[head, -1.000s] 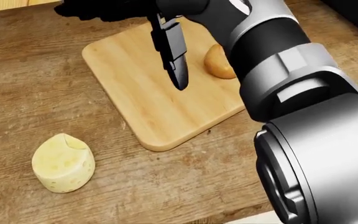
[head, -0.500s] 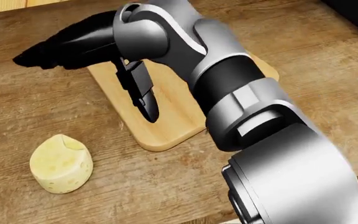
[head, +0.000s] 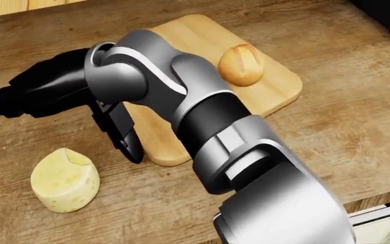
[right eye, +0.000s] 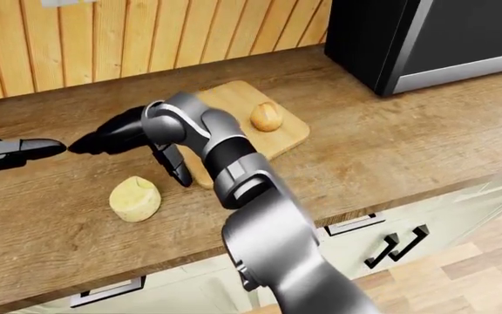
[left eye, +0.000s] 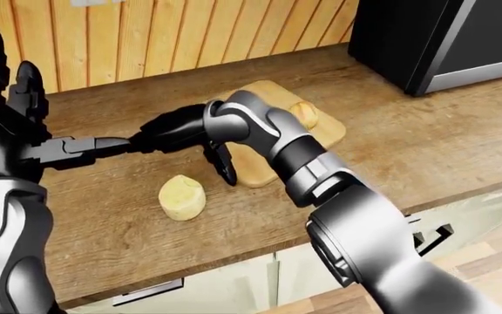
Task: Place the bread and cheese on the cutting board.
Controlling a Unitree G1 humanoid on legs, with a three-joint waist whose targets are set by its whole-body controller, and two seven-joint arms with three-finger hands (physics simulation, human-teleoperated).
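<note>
1. While the bread (head: 241, 64) sits on the cutting board (head: 276, 94), the cheese (head: 64, 179) lies on the counter (head: 358, 132) just beside it.
2. Cheese step: the right hand (head: 80, 104), fingers spread and empty, hovers near it.
3. Next, it must lower and close round the cheese.

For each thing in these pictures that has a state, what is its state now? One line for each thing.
bread: lying on the cutting board, not held.
cheese: on the counter, off the board, not held.
cutting board: flat on the counter, bearing only the bread.
right hand: open, empty, above the counter beside the board.
left hand: open, empty, raised at the left.
cabinet drawers: closed.
</note>
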